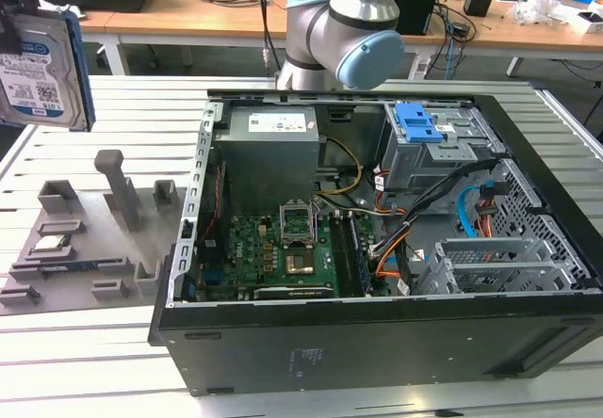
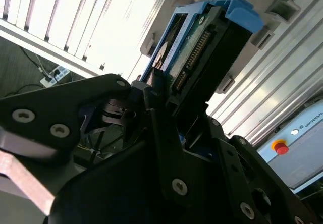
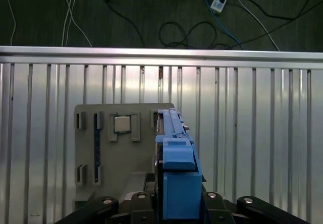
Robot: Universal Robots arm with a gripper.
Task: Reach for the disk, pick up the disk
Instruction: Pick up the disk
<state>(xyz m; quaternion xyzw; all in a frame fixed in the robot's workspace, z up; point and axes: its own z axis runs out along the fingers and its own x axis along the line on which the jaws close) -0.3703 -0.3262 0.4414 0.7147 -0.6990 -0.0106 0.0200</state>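
And the disk is up in the air, well clear of the grey fixture plate and hanging above the plate's far end at the exterior view's left edge. Its white-and-blue label faces the exterior camera, and the blue frame shows along its edge. In the second wrist view the pincer is closed down on the disk: black fingers press against its sides, the connector edge and a blue tab stick out past them, and there is no gap to see. In the first wrist view the disk is edge-on, blue frame towards the camera, with the plate directly below it on the slatted metal counter. A small square silver chip sits in a pocket of the plate, apart from the disk. Just beside the plate, on the exterior view's right, lies the open computer case, its green board exposed. The arm rises beyond the case, on the side away from the exterior camera.
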